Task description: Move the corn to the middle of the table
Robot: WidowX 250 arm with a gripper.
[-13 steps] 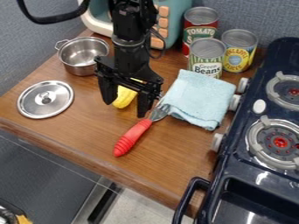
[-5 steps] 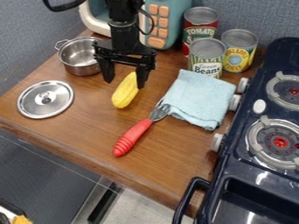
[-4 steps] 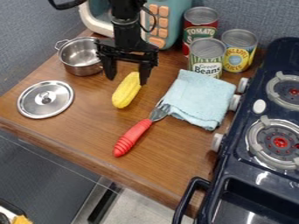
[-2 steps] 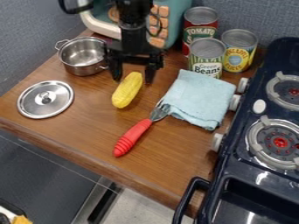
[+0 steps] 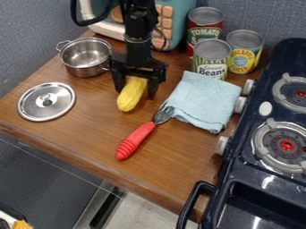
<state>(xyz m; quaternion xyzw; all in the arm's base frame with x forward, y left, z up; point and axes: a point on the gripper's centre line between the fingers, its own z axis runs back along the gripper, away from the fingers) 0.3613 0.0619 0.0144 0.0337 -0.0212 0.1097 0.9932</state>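
Toward the upper middle of the frame, the tool (image 5: 136, 95) is hanging with its fingers spread wide, one on each side of the yellow corn (image 5: 131, 95), which is lying on the tabletop (image 5: 83, 132). Bare wood is extending from the corn toward the lower-left edge, with the lid (image 5: 46, 102) bordering it at left. The red-handled utensil (image 5: 136, 140) is slanting through the center, and the blue cloth (image 5: 203, 100) is bounding the room at right, near the stove (image 5: 242, 138).
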